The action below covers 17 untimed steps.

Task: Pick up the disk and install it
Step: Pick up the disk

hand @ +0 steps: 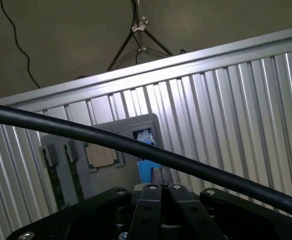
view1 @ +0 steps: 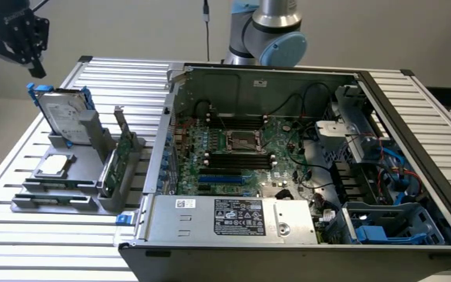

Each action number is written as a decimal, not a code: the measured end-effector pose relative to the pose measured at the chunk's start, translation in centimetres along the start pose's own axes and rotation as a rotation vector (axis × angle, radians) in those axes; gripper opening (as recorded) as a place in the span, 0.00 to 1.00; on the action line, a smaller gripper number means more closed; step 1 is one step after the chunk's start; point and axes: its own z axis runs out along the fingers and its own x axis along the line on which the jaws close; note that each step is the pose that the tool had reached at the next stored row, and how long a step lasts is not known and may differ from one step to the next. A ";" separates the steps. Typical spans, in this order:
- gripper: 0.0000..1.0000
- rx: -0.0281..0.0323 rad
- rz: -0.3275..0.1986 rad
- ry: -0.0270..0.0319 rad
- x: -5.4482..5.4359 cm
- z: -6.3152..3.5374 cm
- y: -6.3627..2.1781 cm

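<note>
The disk point(view1: 63, 114) stands on its edge in a grey plastic holder point(view1: 61, 202) on the desk point(view1: 22, 235), at the exterior view's left. It is a flat, silver-grey metal block with a white label and blue rails along its edges. The black jaws hang in the air just above its top and do not touch it. They are pressed together with nothing between them.

In the same holder a small square silver chip point(view1: 53, 166) lies flat, and a thin green card point(view1: 110, 170) stands up. The desk is made of long ribbed metal slats.

To the exterior view's right of the holder lies a big open computer case point(view1: 413, 117). It has a green board point(view1: 234, 158), black wires and a shiny box point(view1: 234, 218) inside. The grey arm point(view1: 269, 23) rises behind the case.

The wrist view looks down past a thick black cable point(hand: 86, 131). It shows the holder point(hand: 111, 127) from above, with the chip point(hand: 102, 156) and a bit of the disk point(hand: 144, 136).
</note>
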 end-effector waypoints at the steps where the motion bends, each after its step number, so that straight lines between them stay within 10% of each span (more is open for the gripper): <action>1: 0.11 0.0003 -0.018 0.0019 0.0 0.01 0.00; 17: 0.12 0.0061 -0.217 0.0225 -0.1 0.02 0.04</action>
